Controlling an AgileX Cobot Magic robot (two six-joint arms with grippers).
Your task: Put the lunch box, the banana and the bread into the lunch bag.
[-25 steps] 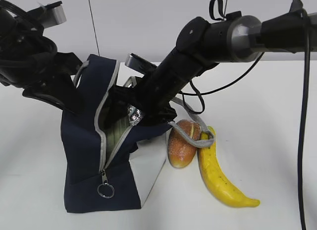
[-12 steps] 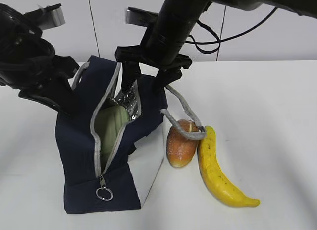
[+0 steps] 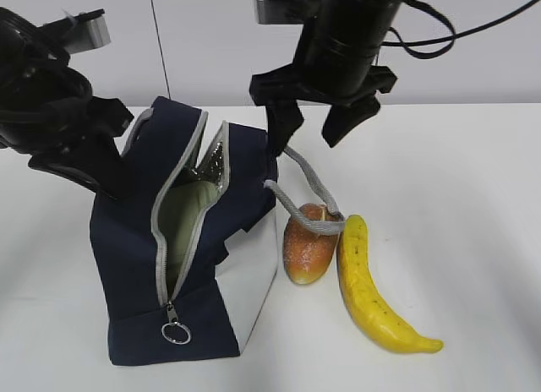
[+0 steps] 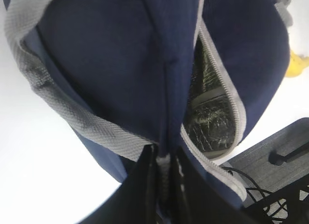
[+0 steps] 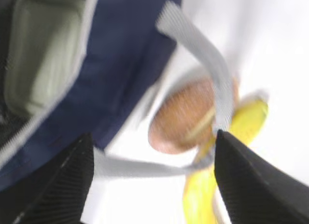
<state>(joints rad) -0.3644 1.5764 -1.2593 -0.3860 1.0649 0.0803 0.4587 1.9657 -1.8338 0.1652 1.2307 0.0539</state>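
The lunch bag (image 3: 182,240) stands on the white bench (image 3: 456,206), navy with a white lower panel, its grey zipper open and the ring pull (image 3: 175,332) hanging near the bottom. Inside, against the silver lining, the lunch box (image 3: 188,215) shows its sage-green lid. Just right of the bag lies the bread (image 3: 309,244), touching the banana (image 3: 372,291) beside it; one grey strap handle (image 3: 304,202) drapes from the bag across the top of the bread.

The left end effector (image 4: 161,185) is clenched on the bag's left outer side at the other grey strap, its arm angled in from the upper left and holding that side of the mouth up. The right end effector (image 3: 310,126) hangs released above the bag's right shoulder and the strap, fingers spread wide and pointing down, nothing between them, its dark arm coming down from the top of the exterior view.

No brand, label or writing can be read anywhere
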